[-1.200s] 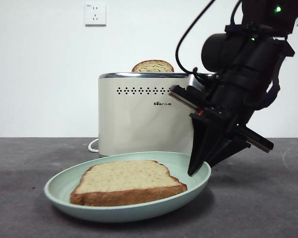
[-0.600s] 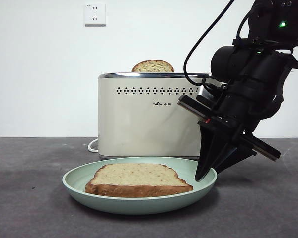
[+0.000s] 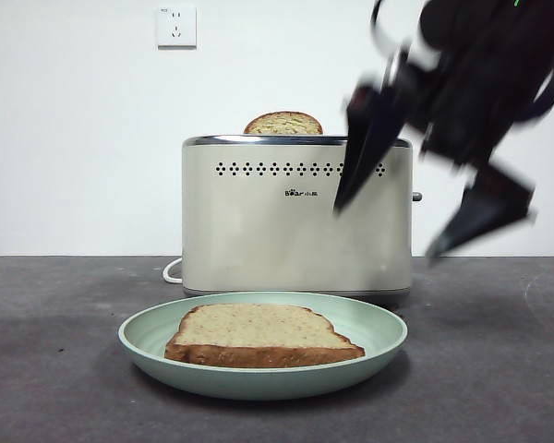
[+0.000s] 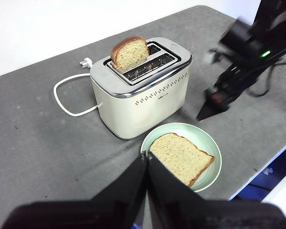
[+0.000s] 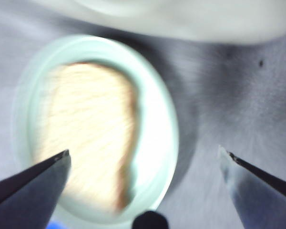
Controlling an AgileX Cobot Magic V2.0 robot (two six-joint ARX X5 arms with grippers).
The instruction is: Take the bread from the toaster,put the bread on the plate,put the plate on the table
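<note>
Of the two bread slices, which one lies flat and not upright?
The bread on the plate, before the toaster, lies flat. The second slice stands upright in a toaster slot, with only its rounded top showing.

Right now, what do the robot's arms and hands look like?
Both are black all over. The right hand has two thin, pointy jaws like a beak, on a chunky, blurred arm with black cables and a tiny green light. The left hand also has flat black jaws tapering to a point.
</note>
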